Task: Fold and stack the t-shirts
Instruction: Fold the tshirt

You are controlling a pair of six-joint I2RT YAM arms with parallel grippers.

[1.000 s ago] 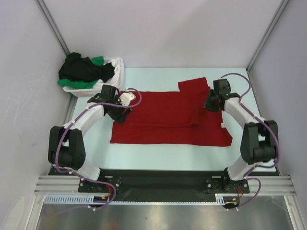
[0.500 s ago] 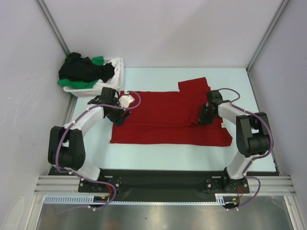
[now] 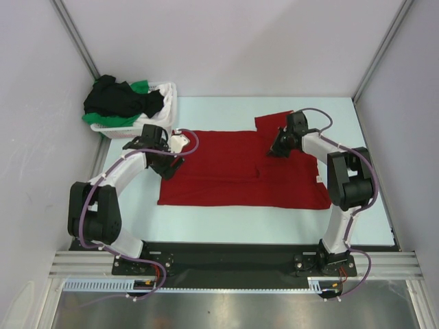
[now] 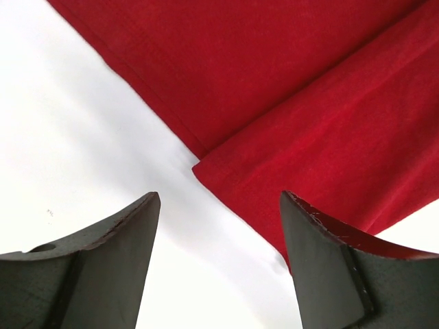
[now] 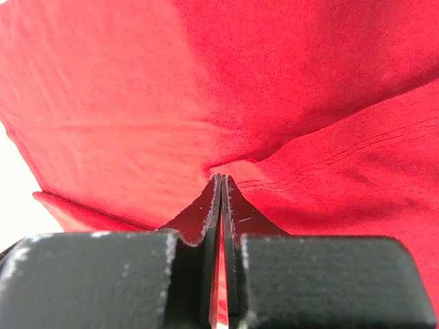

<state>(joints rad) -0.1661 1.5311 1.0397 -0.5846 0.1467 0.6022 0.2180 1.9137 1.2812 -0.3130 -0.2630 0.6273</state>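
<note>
A bright red t-shirt lies spread flat on the pale table, partly folded, with a small pale label at its right edge. My right gripper is over its upper right part, shut on a pinch of the red cloth. My left gripper is at the shirt's left edge, open and empty; in the left wrist view its jaws straddle bare table beside a folded red corner. Black and green t-shirts are heaped in the basket.
A white laundry basket stands at the back left corner of the table, just behind my left arm. Grey walls close in on the left, right and back. The table shows bare in front of the shirt.
My right gripper has moved left and toward the back over the shirt, dragging the pinched red cloth with it. The left gripper has barely moved.
</note>
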